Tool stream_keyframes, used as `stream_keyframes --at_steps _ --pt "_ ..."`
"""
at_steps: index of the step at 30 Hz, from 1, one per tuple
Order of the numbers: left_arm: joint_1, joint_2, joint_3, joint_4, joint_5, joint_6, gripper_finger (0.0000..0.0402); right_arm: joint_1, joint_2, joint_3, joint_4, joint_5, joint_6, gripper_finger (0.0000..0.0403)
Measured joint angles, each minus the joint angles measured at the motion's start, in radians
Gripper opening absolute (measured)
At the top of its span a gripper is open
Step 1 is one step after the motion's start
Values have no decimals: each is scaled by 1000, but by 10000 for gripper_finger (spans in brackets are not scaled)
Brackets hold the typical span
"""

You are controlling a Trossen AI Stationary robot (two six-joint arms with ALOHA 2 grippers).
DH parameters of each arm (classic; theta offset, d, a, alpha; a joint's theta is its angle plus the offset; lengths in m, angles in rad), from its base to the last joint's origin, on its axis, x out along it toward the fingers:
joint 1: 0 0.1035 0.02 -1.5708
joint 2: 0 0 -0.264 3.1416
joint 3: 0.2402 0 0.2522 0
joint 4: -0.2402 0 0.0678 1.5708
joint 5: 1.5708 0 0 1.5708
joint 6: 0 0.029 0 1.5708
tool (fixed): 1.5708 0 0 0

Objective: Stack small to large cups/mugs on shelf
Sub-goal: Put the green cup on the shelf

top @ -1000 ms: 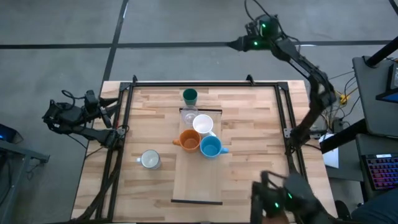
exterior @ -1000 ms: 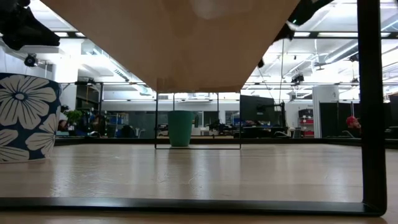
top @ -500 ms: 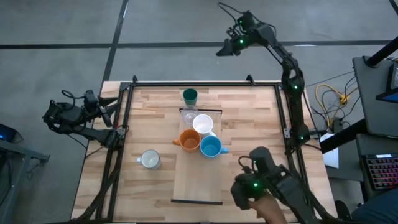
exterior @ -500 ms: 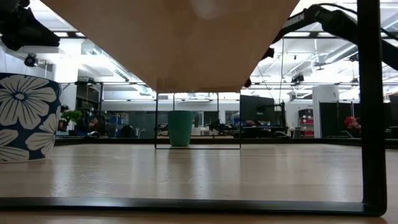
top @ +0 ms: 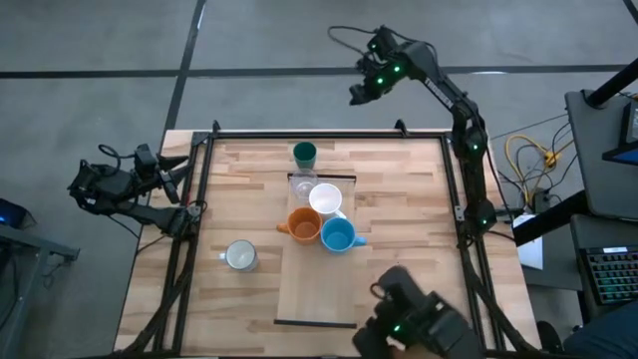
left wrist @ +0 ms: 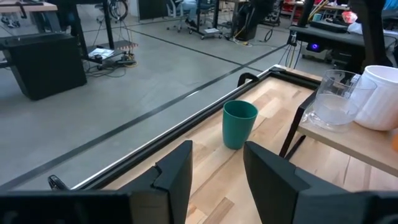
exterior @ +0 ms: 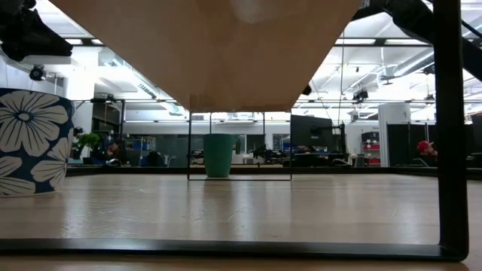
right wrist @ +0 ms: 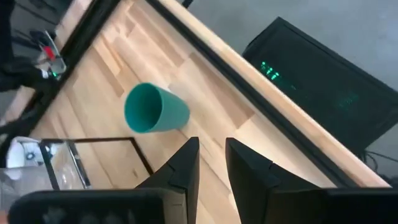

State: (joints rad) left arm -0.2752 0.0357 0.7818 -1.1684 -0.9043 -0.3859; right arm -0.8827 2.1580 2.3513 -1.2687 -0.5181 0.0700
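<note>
1. High view: the shelf (top: 315,284) runs lengthwise down the middle of the counter (top: 399,199), its long axis reaching from the far cups toward the near edge. On its far end stand the clear glass (top: 302,186), white mug (top: 325,199), orange mug (top: 303,223) and light blue mug (top: 338,236), all upright with mouths up. The dark green cup (top: 304,154) stands on the counter below and ahead of the right gripper (top: 359,93), which hangs beyond the far rail. The pale grey-white mug (top: 240,256) sits on the counter off the shelf. The left gripper (top: 181,172) rests at the counter's side rail.
2. Low view: the green cup stands upright under the shelf's underside.
3. Left wrist view: the left gripper's fingers (left wrist: 177,174) stand parted with nothing between them; the green cup lies ahead, the glass and white mug beside it.
4. Right wrist view: the right gripper's fingers (right wrist: 186,165) are nearly closed, holding nothing, with the green cup just beyond the tips.
5. Since half a second ago the right gripper has come down; the cups have not moved.
</note>
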Motion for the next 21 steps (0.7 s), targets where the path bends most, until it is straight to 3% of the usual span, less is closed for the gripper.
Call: stream_keyframes --at_steps 6,21 --pt "0 0 0 0 0 0 130 107 -1 1 -1 142 0 75" --pt "0 3 0 2 0 -1 130 224 3 1 34 239 91 70"
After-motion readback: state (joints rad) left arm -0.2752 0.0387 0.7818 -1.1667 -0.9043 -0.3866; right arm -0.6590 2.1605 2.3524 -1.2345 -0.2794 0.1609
